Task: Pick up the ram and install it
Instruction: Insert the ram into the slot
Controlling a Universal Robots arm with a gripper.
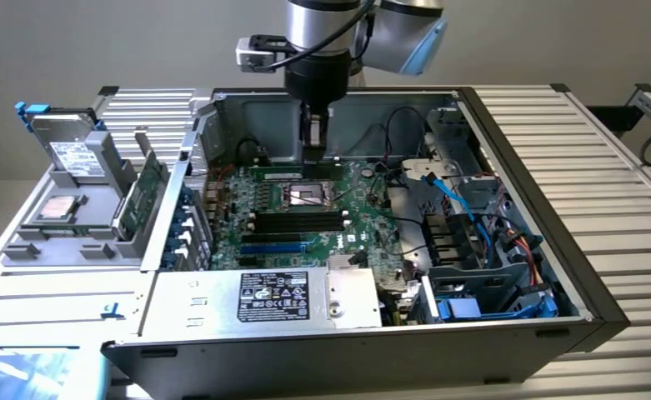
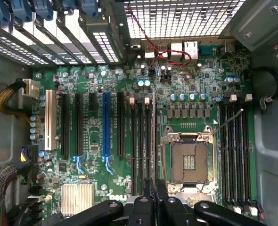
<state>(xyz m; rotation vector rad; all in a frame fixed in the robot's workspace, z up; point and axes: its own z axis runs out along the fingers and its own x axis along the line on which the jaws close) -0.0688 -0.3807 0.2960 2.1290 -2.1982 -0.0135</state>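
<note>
The ram (image 1: 292, 172) is a thin green stick held level in the air above the motherboard (image 1: 353, 225), not yet down among the black memory slots there. My gripper (image 1: 317, 155) comes straight down inside the open computer case and is shut on the ram's middle. In the wrist view the ram (image 2: 154, 141) runs edge-on as a thin line from between my fingertips, over the slots (image 2: 141, 141) beside the CPU socket (image 2: 190, 160). My gripper (image 2: 155, 190) sits low in that view. The stick does not sit in a slot yet.
A broader green expansion card (image 1: 142, 196) stands in a grey holder outside the case, next to a hard drive (image 1: 69, 154). A silver power supply (image 1: 264, 296) covers the near side. Blue cables (image 1: 453, 187) and drive bays crowd the exterior view's right. More empty slots (image 2: 235, 150) flank the socket.
</note>
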